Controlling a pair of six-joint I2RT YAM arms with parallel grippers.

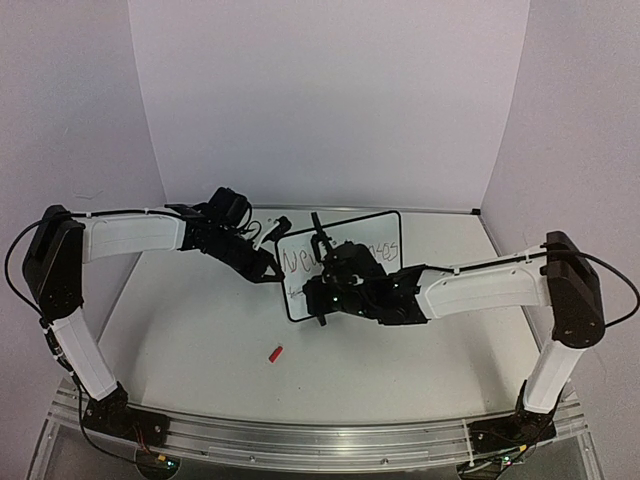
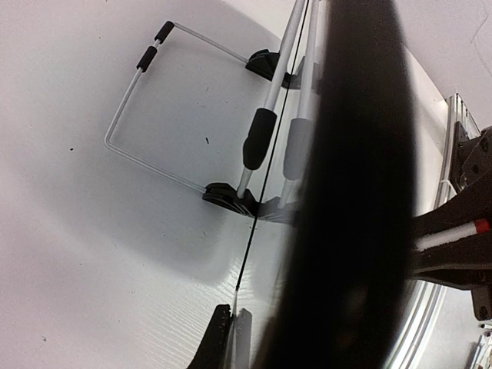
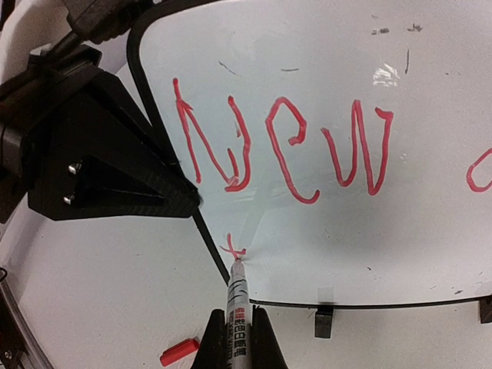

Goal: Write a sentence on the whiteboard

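Roughly halfway, I judge: on the board [image 1: 360,226], mid-frame in the top view, the sentence [image 3: 284,150] has line one, "New" and a word cut off at right, but line two is only a "t". The right gripper [image 3: 237,329] pinches the marker [image 3: 237,296], tip on the board; the left gripper [image 1: 264,264] seems clamped on its left edge. One board, one marker, one loose cap [image 3: 178,352] lower left.

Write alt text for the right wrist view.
The right arm's jaws grip a marker whose tip touches the whiteboard just below red handwriting reading "New", where a small red stroke begins a second line. The left arm's jaws hold the board's left edge; a red cap lies on the table at bottom left.
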